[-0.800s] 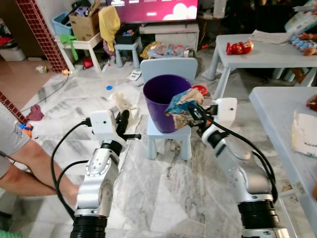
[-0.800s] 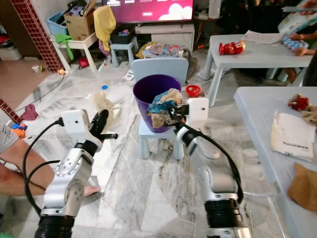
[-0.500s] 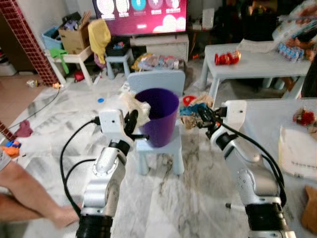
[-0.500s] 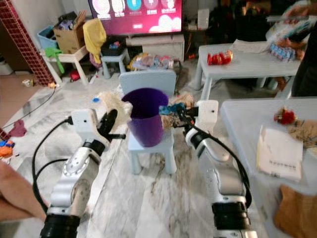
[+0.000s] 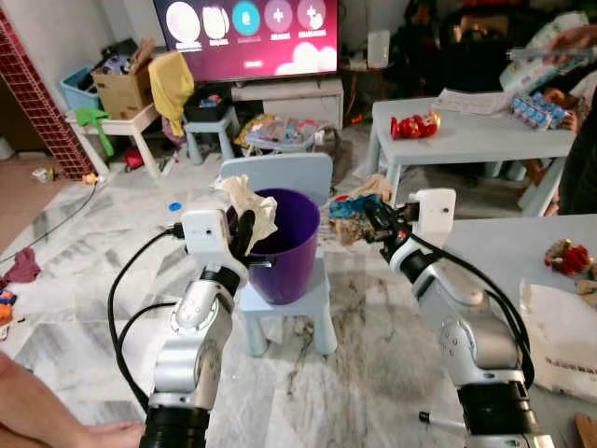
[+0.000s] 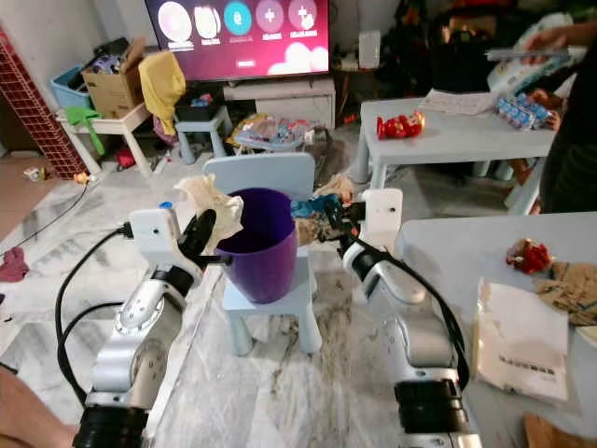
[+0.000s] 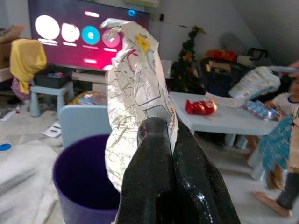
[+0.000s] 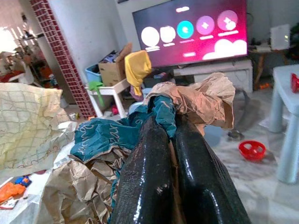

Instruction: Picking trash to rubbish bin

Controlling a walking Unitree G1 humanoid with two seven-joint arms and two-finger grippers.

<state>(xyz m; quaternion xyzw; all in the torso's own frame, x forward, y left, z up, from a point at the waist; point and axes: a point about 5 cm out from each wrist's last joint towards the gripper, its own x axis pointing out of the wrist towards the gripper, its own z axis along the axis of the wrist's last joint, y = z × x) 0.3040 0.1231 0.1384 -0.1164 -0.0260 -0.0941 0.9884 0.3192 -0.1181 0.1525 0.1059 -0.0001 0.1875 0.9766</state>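
A purple bin (image 5: 284,245) stands on a small pale blue chair (image 5: 280,177). My left gripper (image 5: 244,228) is shut on a crumpled cream paper wrapper (image 5: 247,198), held at the bin's left rim; in the left wrist view the wrapper (image 7: 135,88) rises above the black fingers (image 7: 159,182) with the bin (image 7: 81,186) just beyond. My right gripper (image 5: 382,222) is shut on a wad of brown and teal paper (image 5: 354,203) at the bin's right side, just outside the rim. In the right wrist view that wad (image 8: 140,135) wraps around the fingers (image 8: 163,177).
A grey table (image 5: 504,243) sits at my right with papers (image 5: 569,331) and a red wrapper (image 5: 564,254). A second pale table (image 5: 466,112) stands behind, a person's leg (image 5: 42,425) at lower left. Clutter and a TV (image 5: 247,33) line the back wall. Marble floor surrounds the chair.
The camera has shifted and the bin now sits nearer. My left gripper has come up to the bin's left rim with the cream wrapper. The right gripper's wad now hangs right of the rim.
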